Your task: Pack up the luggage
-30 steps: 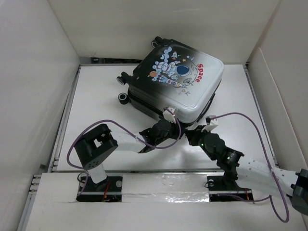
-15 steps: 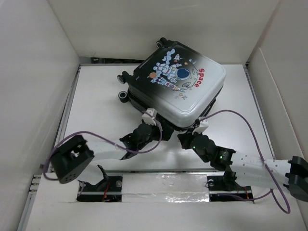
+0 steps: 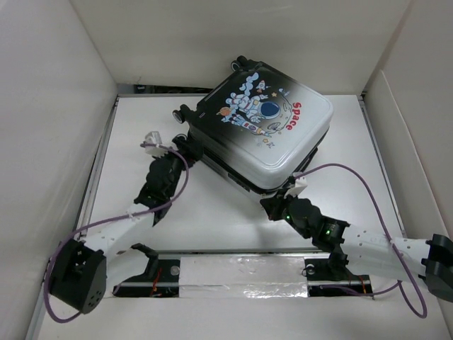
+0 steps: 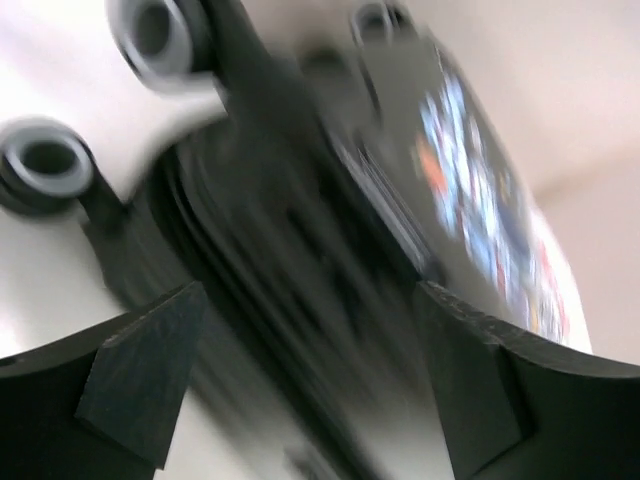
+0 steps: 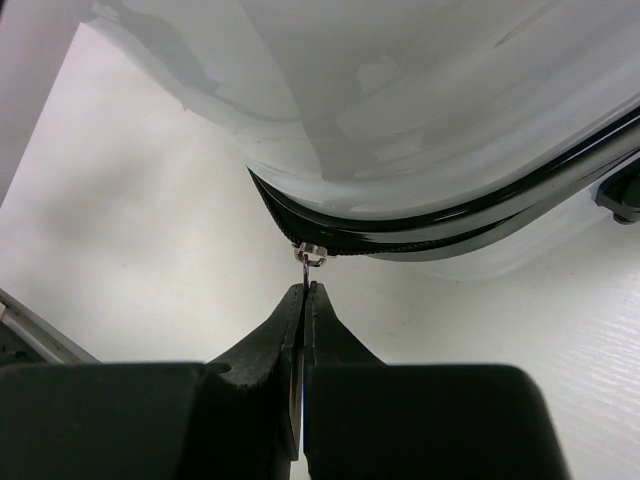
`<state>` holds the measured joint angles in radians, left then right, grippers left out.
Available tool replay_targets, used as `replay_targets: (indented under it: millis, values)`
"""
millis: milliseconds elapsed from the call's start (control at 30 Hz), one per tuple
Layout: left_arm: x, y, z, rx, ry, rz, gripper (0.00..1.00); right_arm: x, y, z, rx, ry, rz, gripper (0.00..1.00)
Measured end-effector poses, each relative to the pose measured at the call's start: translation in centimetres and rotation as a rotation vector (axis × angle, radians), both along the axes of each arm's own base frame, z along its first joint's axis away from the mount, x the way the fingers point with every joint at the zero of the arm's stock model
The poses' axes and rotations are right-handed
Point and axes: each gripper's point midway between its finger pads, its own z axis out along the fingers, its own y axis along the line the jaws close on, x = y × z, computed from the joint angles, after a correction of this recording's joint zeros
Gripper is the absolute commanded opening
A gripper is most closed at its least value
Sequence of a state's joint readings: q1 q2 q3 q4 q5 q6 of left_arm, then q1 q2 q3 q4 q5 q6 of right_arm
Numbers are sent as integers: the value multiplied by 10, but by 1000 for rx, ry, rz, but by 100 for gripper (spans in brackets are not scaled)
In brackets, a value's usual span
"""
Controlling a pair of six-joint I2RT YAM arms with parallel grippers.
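Currently: luggage lies print-up with its halves together, directly ahead of both sets of fingers. Right gripper is clenched on the zipper pull, just beyond its tips at a rounded corner of the shell. Left gripper is spread, grasping nothing; wheels lie off its left finger, view blurred. Judgement: lid down, zipping the seam remains; zipped length unclear.

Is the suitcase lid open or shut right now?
Shut: the luggage shells lie together, right gripper pinching the zipper pull; how far zipped, cannot tell.
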<state>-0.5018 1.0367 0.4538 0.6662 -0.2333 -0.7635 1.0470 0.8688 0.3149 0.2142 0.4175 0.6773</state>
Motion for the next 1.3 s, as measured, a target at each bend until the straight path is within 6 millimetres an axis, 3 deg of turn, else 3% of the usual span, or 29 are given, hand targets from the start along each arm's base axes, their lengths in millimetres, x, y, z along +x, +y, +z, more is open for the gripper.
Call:
replay_targets:
  millis: [133,267,467,633,733,867,967,1033,1067,1167,1200,1233,1300]
  values:
    - [59,44,13,-93,20,137,92,0,1,1,1,-7,8,0]
    - [105,61,-2,-156,79,180,95,0,2,1,-6,-14,23,0]
    - [169,54,-8,-181,125,167,97,0,2,1,-20,-26,44,0]
    - [190,48,-24,-207,160,143,97,-1,2,-1,-25,-31,58,0]
    - [200,48,-22,-235,158,134,95,-1,3,-1,-20,-36,63,0]
    - [211,48,-23,-282,145,124,80,-1,3,-1,-19,-34,67,0]
    - [219,47,-26,-314,136,109,78,-1,4,0,-14,-36,70,0]
    - [225,46,-24,-328,127,98,71,-1,4,0,-10,-35,71,0]
    - [227,46,-21,-335,118,95,65,-1,4,0,-9,-35,72,0]
    - [234,49,-20,-373,90,106,15,-2,4,1,-3,-35,74,0]
    - [236,54,-16,-390,68,126,6,-3,3,0,-1,-35,77,0]
    - [239,59,-5,-410,26,128,0,-3,2,0,-2,-35,74,0]
    - [237,58,7,-411,-19,101,0,-4,2,-1,-1,-33,78,0]
